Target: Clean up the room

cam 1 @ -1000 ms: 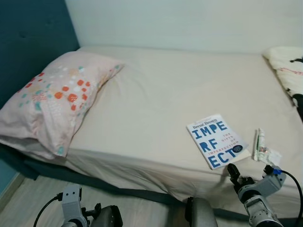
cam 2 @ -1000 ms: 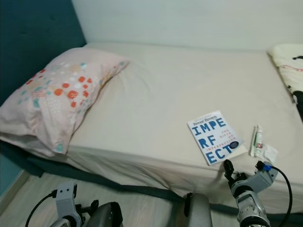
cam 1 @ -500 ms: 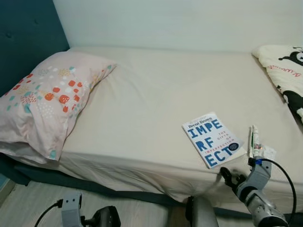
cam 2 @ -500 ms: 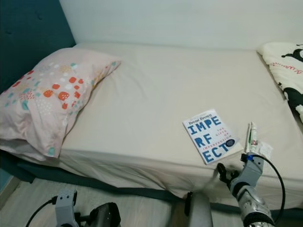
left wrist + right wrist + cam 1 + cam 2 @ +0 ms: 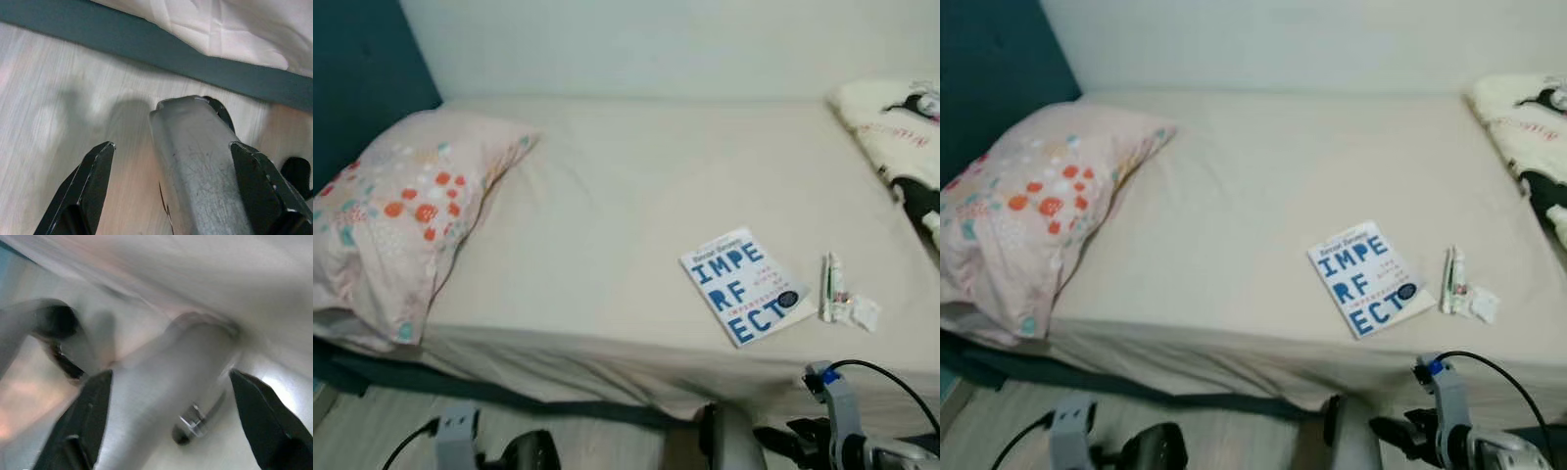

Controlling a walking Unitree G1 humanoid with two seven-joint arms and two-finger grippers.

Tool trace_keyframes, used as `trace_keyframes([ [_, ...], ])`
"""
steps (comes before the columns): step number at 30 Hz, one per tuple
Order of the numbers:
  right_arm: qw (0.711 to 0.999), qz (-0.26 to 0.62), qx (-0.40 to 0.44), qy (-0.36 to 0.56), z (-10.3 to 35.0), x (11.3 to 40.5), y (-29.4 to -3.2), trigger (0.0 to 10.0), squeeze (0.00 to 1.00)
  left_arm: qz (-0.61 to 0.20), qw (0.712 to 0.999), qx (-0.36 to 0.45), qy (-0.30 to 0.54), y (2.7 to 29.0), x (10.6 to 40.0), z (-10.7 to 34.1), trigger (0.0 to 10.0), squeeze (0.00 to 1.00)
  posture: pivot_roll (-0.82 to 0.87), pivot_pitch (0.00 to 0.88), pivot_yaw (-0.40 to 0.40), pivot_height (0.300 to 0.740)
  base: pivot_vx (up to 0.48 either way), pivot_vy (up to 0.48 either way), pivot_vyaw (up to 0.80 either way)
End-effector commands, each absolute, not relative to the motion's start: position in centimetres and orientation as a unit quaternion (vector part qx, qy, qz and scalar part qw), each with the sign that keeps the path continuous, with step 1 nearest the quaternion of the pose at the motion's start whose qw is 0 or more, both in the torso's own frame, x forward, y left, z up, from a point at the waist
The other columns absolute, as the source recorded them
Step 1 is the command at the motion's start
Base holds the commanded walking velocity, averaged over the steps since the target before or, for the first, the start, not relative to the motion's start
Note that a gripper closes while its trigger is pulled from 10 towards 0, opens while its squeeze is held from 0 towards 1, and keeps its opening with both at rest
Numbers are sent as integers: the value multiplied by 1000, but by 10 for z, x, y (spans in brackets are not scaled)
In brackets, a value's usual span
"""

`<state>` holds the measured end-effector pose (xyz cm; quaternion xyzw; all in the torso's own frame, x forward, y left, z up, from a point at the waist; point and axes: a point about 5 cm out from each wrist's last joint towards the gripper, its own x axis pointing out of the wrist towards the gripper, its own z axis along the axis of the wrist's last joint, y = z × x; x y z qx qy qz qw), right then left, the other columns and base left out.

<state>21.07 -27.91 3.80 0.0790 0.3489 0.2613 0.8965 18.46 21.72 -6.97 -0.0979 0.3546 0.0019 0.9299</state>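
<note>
Book [image 5: 741, 285] with blue lettering lies flat near the bed's [image 5: 607, 225] front edge, a small tube [image 5: 829, 287] and crumpled wrapper [image 5: 864, 312] just beside it. Both grippers, left [image 5: 171, 196] and right [image 5: 166, 421], hang low with jaws spread wide, holding nothing. A floral pillow [image 5: 391, 225] rests at the bed's left end.

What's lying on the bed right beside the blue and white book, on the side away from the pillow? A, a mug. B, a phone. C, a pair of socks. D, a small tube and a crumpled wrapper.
D: a small tube and crumpled wrapper lie beside the book, on the side away from the pillow.
</note>
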Motion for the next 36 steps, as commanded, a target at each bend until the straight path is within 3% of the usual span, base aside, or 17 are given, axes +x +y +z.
trace_keyframes([
  [1, 924, 282, 123, 227, 70, 228, -268, 10000, 0, -4, 914, -96, 393, 217, 167, -79, 10000, 0, -76, 121, 47, 492, 0, 0, 0],
  [9, 954, 189, 163, 164, 81, 249, -279, 10000, 0, -5, 914, -96, 395, 217, 167, -80, 10000, 0, -75, 122, 51, 492, 0, 0, 0],
  [13, 936, 117, 246, 222, 59, 251, -277, 10000, 0, -5, 914, -97, 394, 219, 168, -79, 10000, 0, -79, 123, 49, 492, 0, 0, 0],
  [17, 926, 78, 269, 252, 45, 248, -276, 10000, 0, -6, 915, -95, 393, 219, 168, -78, 10000, 0, -78, 124, 49, 492, 0, 0, 0],
  [26, 928, 67, 349, 111, 73, 272, -269, 10000, 0, -9, 915, -94, 393, 220, 167, -78, 10000, 0, -74, 128, 54, 492, 0, 0, 0],
  [32, 925, 24, 360, 119, 68, 283, -272, 10000, 0, -6, 915, -97, 392, 221, 165, -79, 10000, 0, -71, 129, 45, 492, 0, 0, 0],
  [36, 921, -53, 356, 152, 56, 287, -279, 10000, 0, -7, 915, -97, 392, 220, 164, -80, 10000, 0, -65, 138, 48, 492, 0, 0, 0],
])
